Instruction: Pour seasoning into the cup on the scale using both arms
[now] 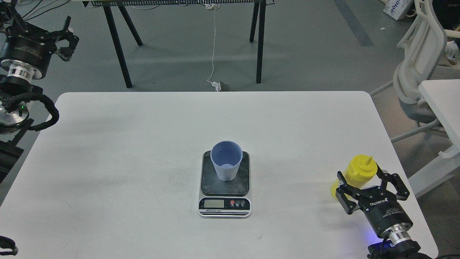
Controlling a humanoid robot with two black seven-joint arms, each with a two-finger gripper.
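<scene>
A: Please tell me about the right gripper. How wide is it?

B: Its two fingers are spread wide, one on each side of the seasoning. The yellow bottle stands between them, at the right front part of the table. I see the nozzle lid above the fingers, pointing up.

A: Do the fingers press the bottle?

B: I do not think so. The right finger stands clearly away from the bottle. The left finger is in front of the lower part of the bottle, and I cannot tell if it touches. So the gripper is around the bottle but not closed on it.

A: And the left gripper?

B: It is high at the far left, off the table, and it holds nothing. Its fingers curve apart with a gap between them, so it is open.

A: Where is the cup?

B: The light-blue cup stands upright on the dark plate of the scale, in the middle of the table. It is well apart from the bottle and from both grippers. The display and round buttons of the scale face the front edge.
</scene>
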